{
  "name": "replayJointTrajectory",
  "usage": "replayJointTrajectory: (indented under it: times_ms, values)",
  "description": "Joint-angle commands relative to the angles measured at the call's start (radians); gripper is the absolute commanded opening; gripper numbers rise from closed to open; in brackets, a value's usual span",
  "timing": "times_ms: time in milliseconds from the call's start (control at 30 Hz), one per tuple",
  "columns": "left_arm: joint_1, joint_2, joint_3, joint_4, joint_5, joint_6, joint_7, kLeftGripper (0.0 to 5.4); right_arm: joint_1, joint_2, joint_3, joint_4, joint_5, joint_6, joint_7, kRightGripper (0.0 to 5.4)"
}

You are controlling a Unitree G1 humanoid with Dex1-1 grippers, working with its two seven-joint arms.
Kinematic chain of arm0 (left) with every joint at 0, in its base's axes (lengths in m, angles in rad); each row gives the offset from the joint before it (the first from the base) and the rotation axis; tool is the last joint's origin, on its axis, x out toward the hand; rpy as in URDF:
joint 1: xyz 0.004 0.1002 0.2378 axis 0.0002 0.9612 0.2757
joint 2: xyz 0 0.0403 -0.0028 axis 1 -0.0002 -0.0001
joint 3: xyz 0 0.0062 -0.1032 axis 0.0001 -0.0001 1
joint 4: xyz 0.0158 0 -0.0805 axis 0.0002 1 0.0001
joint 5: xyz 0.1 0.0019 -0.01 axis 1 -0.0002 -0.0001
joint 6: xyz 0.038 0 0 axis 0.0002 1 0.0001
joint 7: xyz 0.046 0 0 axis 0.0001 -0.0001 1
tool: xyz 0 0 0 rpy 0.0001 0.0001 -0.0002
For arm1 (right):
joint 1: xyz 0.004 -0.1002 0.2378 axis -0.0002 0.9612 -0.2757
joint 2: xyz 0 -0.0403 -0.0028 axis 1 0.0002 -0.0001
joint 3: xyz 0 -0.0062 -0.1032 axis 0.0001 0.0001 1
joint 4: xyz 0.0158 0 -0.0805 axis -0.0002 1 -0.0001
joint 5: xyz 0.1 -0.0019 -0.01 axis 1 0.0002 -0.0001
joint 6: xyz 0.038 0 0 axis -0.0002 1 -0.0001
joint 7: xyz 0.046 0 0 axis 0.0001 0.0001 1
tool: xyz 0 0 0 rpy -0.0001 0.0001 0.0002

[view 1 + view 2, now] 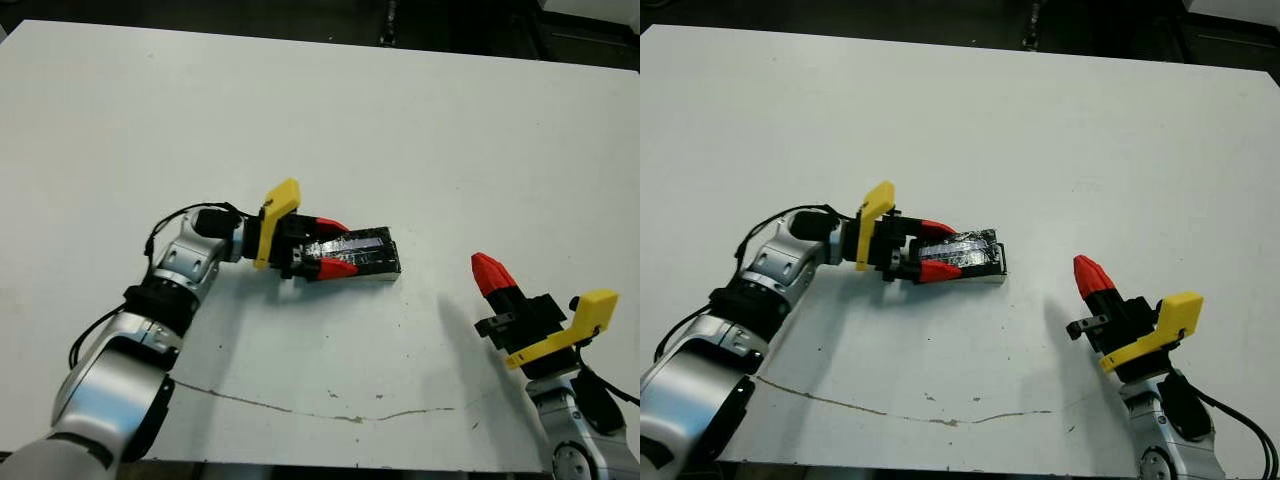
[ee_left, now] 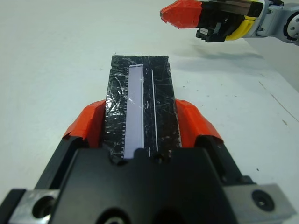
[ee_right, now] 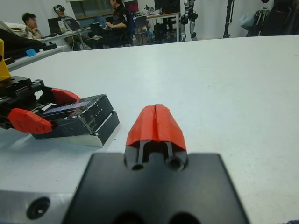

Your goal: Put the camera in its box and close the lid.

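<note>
**Lid going onto the box**

The shiny black lid [image 2: 142,107] sits atop the box [image 3: 100,133] near mid-table, skewed slightly off its rim. The left gripper [image 1: 332,247] clamps the lid's long sides; squaring it before pressing seems wise. The right gripper [image 3: 155,122], fingers together, hovers well apart. The camera isn't visible. The white table [image 1: 420,120] is scuffed; people sit at desks beyond.

left claw [image 1: 333,247] straddles lid [image 1: 362,252] | right claw [image 1: 492,273] well apart | white table [image 1: 420,130]
</note>
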Motion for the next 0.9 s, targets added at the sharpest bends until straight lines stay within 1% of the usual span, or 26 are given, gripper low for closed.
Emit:
replayJointTrajectory:
  times_ms: [33, 233, 367, 500, 833, 900]
  values:
    - [0.045, -0.083, -0.084, 0.062, 0.074, -0.015, -0.022, 3.16, 0.011, -0.012, -0.009, -0.008, -0.006, 0.011, -0.020, 0.00]
    - [0.020, -0.125, -0.095, 0.117, 0.098, -0.073, -0.022, 3.16, 0.009, -0.013, -0.011, -0.001, -0.003, -0.003, -0.017, 0.00]
    - [-0.003, -0.151, -0.093, 0.168, 0.102, -0.091, -0.029, 3.16, 0.005, -0.015, -0.018, 0.008, -0.001, -0.017, -0.005, 0.00]
    - [-0.021, -0.170, -0.095, 0.212, 0.115, -0.096, -0.025, 3.16, 0.007, -0.020, -0.020, -0.002, -0.010, -0.009, -0.018, 0.00]
    - [-0.074, -0.216, -0.093, 0.331, 0.162, -0.158, -0.011, 3.16, 0.009, -0.016, -0.021, -0.009, -0.009, -0.003, -0.030, 0.00]
    - [-0.080, -0.223, -0.094, 0.333, 0.171, -0.138, 0.003, 3.16, 0.007, -0.018, -0.022, -0.006, -0.003, -0.003, -0.025, 0.00]
